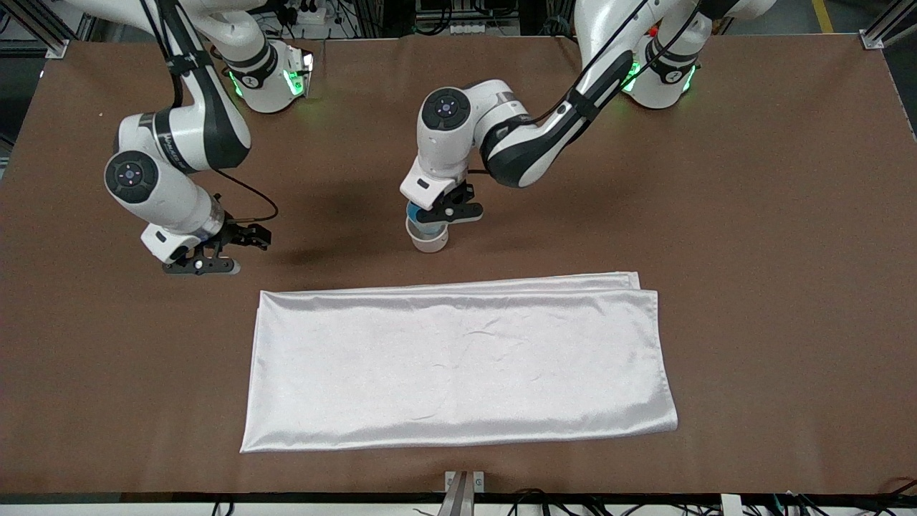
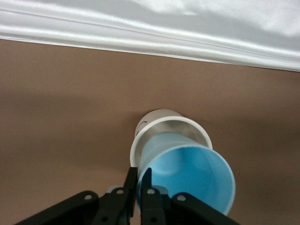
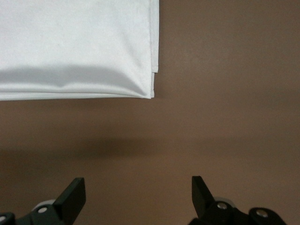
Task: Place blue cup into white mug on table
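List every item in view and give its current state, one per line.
blue cup: tilted, lower end inside the mug, rim pinched by the left gripper.
white mug: upright on the table.
white cloth: folded, flat.
left gripper: shut on the cup's rim.
right gripper: open, empty, waiting.

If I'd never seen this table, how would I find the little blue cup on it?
Start at the big shiny white cloth on the brown table. Just farther from the front camera than the cloth's long edge stands a small white cylindrical mug. The bright-blue translucent cup sits partly down inside that mug, its rim pinched by the left hand; it is the only blue thing there.
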Controlling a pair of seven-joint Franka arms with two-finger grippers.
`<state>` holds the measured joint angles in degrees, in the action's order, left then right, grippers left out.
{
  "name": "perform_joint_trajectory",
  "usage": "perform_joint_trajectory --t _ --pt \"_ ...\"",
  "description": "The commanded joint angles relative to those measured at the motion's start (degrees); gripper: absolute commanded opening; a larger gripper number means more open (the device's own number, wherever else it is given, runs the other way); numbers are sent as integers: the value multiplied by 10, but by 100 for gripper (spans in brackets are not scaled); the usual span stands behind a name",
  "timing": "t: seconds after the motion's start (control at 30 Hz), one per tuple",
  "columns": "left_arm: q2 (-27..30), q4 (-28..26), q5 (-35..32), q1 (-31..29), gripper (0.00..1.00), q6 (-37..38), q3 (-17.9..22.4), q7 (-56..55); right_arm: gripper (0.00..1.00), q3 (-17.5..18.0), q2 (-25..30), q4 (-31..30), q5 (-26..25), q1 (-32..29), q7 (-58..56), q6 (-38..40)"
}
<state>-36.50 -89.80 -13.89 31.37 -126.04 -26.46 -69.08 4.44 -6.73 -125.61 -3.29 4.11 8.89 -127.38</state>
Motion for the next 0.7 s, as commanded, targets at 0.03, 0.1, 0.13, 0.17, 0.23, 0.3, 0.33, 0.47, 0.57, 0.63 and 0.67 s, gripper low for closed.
perform_joint_trajectory --t 0.03,0.1,0.13,0.17,0.23,0.3,0.33,0.47,0.57,0.63,0.67 --pt "-13 15 -21 6 100 -3 4 -24 100 4 39 -42 -8 -11 -14 -12" --pt "-11 16 -21 6 100 -3 4 -24 100 4 42 -47 -8 -11 -14 -12" --pt "-10 19 -21 6 100 -3 4 -23 100 4 44 -49 -8 -11 -14 -13" --pt "-9 22 -21 6 100 -3 4 -23 100 4 45 -51 -8 -11 -14 -13" --pt "-4 25 -21 4 100 -3 4 -22 100 4 49 -57 -8 -11 -14 -14" --pt "5 26 -21 -1 100 -2 4 -21 100 4 52 -60 -8 -11 -14 -14" --pt "12 27 -21 -3 100 -1 4 -19 100 4 54 -60 -8 -11 -15 -14" --pt "42 26 -24 -35 100 4 4 -12 100 3 60 -67 -8 -14 -26 -14" --pt "70 25 -24 -62 100 16 4 10 100 4 62 -68 -8 -28 -43 -13" --pt "90 26 -24 -75 100 33 4 37 100 4 63 -68 -8 -34 -56 -13" --pt "99 27 -24 -85 100 41 4 51 100 4 63 -68 -8 -37 -59 -12"
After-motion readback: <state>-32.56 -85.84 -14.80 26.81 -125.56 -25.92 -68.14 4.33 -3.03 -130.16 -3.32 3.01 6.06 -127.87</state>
